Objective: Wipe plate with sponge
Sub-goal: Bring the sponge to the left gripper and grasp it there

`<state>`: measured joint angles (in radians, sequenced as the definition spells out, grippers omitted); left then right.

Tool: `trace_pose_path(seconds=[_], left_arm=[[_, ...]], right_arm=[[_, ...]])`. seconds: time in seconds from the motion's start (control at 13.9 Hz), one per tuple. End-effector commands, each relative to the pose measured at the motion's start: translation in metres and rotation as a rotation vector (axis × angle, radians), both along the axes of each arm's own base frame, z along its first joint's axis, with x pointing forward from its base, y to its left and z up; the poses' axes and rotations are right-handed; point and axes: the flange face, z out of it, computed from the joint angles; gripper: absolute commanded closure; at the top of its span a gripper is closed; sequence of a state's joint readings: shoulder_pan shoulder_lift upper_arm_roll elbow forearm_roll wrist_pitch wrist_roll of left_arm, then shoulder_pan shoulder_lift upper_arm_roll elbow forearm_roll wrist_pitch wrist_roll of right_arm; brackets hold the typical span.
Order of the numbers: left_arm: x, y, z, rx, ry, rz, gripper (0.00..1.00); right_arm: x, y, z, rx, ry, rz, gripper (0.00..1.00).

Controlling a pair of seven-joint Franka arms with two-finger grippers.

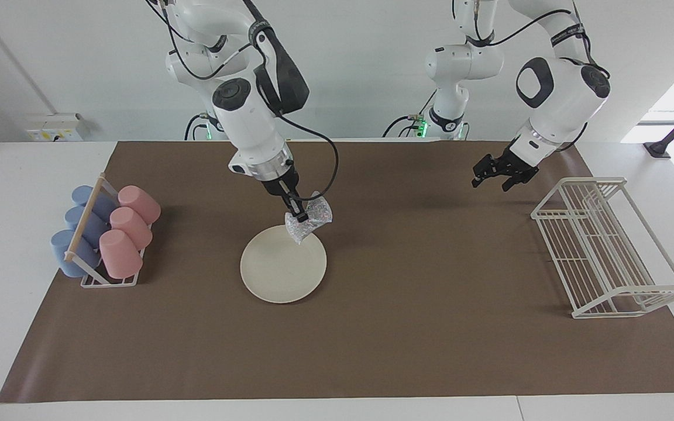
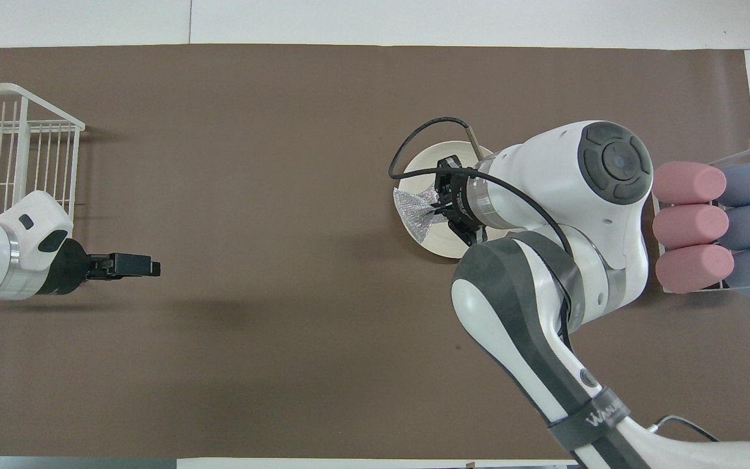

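Observation:
The cream-white plate [image 1: 278, 269] lies flat on the brown mat; in the overhead view the right arm covers most of it, leaving part of the plate [image 2: 431, 245] showing. My right gripper [image 1: 301, 217] is shut on the pinched middle of the silvery speckled sponge [image 1: 312, 222]. The sponge hangs in the air over the plate's rim on the left arm's side and does not touch it. From above, the sponge [image 2: 416, 213] sits just past the right gripper [image 2: 439, 209]. My left gripper [image 1: 491, 183] waits open and holds nothing, hovering over the mat beside the wire rack, and shows as the left gripper [image 2: 152, 265] from above.
A white wire dish rack [image 1: 606, 245] [image 2: 10, 150] stands at the left arm's end of the mat. A small rack of pink and blue cups [image 1: 103, 234] [image 2: 713, 225] lying on their sides stands at the right arm's end.

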<state>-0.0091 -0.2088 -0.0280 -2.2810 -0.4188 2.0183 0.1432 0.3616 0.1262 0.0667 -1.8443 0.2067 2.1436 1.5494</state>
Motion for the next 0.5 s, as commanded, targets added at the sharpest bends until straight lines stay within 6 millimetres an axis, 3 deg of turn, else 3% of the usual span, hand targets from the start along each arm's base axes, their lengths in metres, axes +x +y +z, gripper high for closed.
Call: trace_pose_path(seconds=[0.0, 0.22, 0.43], left_arm=[[0.001, -0.016, 0.008, -0.212, 0.04, 0.111, 0.0], [-0.001, -0.052, 0.019, -0.435, 0.074, 0.165, 0.0], [-0.004, -0.075, 0.031, -0.619, 0.118, 0.216, 0.0]], right_arm=[[-0.023, 0.033, 0.043, -0.092, -0.018, -0.089, 1.0], [-0.052, 0.08, 0.07, -0.071, 0.026, -0.216, 1.0], [-0.058, 0.095, 0.103, -0.059, 0.047, -0.279, 1.0]])
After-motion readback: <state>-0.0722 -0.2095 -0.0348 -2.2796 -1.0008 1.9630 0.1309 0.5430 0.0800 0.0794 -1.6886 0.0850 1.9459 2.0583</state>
